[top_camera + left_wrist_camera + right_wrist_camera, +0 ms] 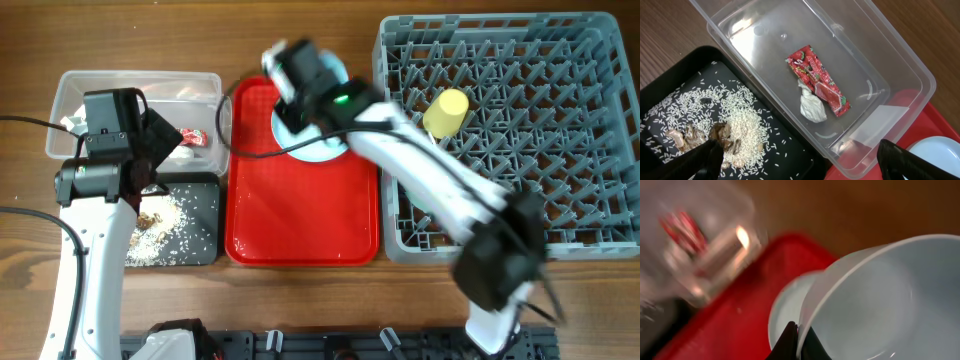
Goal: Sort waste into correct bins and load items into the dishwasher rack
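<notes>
My right gripper (pixel 800 327) is shut on the rim of the pale bowl (pixel 880 295), which tilts above the light blue plate (pixel 787 305) on the red tray. From overhead this gripper (pixel 300 85) covers most of the bowl and part of the plate (pixel 318 152). My left gripper (pixel 802 165) hangs open and empty over the seam between the clear tub (pixel 865 60) and the black tray (pixel 790 145). The red wrapper (pixel 817 80) and white tissue (pixel 811 106) lie in the tub. Rice scraps (pixel 740 120) cover the black tray. A yellow cup (pixel 447 112) sits in the grey rack (pixel 600 120).
The red serving tray (pixel 300 220) lies between the bins and the rack. My right arm stretches across the rack's left part. Brown table surface shows around everything.
</notes>
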Controlling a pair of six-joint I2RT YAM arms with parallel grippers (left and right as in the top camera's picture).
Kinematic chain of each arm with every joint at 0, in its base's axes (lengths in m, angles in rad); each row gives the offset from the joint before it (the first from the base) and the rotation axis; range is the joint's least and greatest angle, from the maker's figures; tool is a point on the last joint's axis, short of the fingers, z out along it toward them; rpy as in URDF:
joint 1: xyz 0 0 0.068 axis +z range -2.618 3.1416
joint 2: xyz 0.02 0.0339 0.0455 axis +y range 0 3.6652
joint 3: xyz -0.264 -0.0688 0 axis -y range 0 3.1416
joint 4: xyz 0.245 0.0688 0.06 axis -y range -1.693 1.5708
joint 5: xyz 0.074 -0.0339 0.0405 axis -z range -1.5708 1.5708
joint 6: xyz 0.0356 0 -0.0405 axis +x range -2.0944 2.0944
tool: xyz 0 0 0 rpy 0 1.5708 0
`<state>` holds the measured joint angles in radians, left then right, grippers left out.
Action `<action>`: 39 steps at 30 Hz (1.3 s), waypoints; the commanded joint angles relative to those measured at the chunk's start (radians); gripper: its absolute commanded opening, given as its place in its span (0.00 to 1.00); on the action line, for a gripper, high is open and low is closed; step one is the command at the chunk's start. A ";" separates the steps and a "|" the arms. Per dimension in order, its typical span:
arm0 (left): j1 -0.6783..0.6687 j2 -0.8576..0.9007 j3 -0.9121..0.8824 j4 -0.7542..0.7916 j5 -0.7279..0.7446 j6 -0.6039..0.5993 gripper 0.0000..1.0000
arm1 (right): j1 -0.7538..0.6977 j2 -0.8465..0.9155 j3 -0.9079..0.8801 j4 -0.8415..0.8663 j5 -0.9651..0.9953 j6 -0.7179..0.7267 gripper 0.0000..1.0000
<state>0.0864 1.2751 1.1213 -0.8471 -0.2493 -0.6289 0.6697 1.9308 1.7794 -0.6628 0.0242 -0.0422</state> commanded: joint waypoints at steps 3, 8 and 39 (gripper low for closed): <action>0.005 -0.009 0.012 0.000 -0.006 0.016 1.00 | -0.222 -0.224 0.055 0.054 -0.410 0.061 0.04; 0.005 -0.009 0.012 0.000 -0.006 0.016 1.00 | -0.526 -0.186 0.038 0.105 -0.951 0.136 0.04; 0.005 -0.009 0.012 0.000 -0.006 0.016 1.00 | -0.914 0.435 0.026 0.428 -1.646 0.507 0.31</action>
<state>0.0864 1.2755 1.1213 -0.8482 -0.2493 -0.6289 -0.2234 2.3451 1.8069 -0.2272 -1.5593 0.4381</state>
